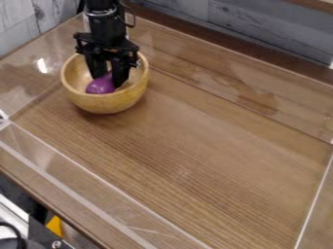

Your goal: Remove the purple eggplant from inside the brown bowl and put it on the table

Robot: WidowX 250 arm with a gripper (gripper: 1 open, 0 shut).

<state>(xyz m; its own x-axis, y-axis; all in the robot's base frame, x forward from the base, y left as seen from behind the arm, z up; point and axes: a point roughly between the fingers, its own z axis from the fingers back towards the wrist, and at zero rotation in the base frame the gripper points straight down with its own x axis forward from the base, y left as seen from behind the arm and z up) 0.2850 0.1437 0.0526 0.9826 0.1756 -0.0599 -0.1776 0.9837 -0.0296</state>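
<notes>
The brown bowl (78,89) sits at the table's (196,146) far left. The purple eggplant (96,87) lies inside it, toward the left of the bowl's floor, partly covered by the arm. My black gripper (111,76) points straight down into the bowl, with its fingers (124,68) reaching onto the eggplant's right part. The jaws stand partway closed and seem to press against the eggplant. The eggplant still rests in the bowl.
Clear plastic edging (156,229) rims the tabletop. A grey plank wall (260,24) runs along the back. Bare wood-grain surface stretches to the right of the bowl and in front of it.
</notes>
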